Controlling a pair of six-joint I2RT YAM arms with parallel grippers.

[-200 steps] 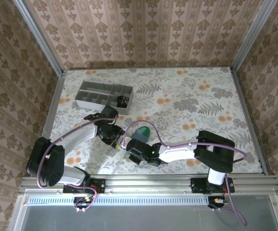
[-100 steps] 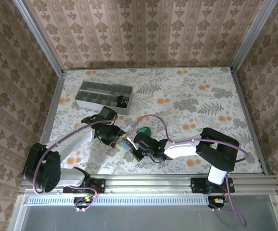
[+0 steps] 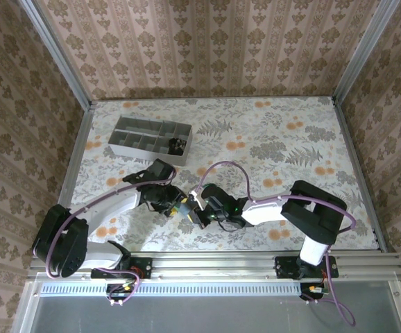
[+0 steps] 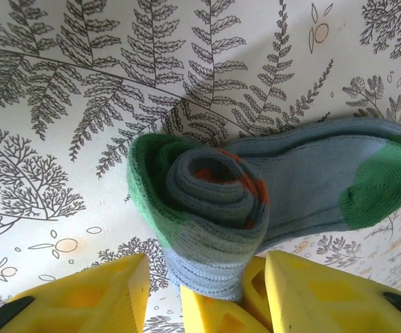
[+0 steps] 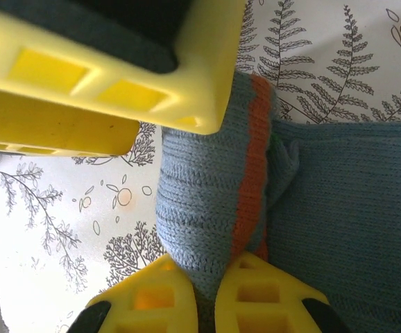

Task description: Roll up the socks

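The right fingers (image 5: 145, 298) were clamped together on the lower end of the rolled part of the teal-grey sock (image 4: 211, 208), pinching the knit between their yellow tips. In the right wrist view the roll rose from them toward 12 o'clock, an orange stripe running along it. The flat blue-grey foot of the sock lay beside it at 3 o'clock.

The left fingers (image 4: 82, 298) stood apart, one on each side of the roll, gripping nothing. A strip of table showed between the 9 o'clock finger and the fabric, and the right fingers' yellow tips sat inside the gap under the roll. Seen from the left wrist, the roll was a tight spiral of blue-grey with orange turns inside and a green band on its 9 o'clock edge. The unrolled foot stretched away to 3 o'clock and ended in a green toe lying flat on the fern print.

From above, both arms met at the sock, at about 6 o'clock on the table (image 3: 291, 132), the left arm coming from 8 o'clock and the right from 4 o'clock. A grey compartment tray (image 3: 134, 132) sat well apart at 10 o'clock. A dark bundle (image 3: 176, 146) lay in a compartment at the tray's 3 o'clock end, too small to make out.
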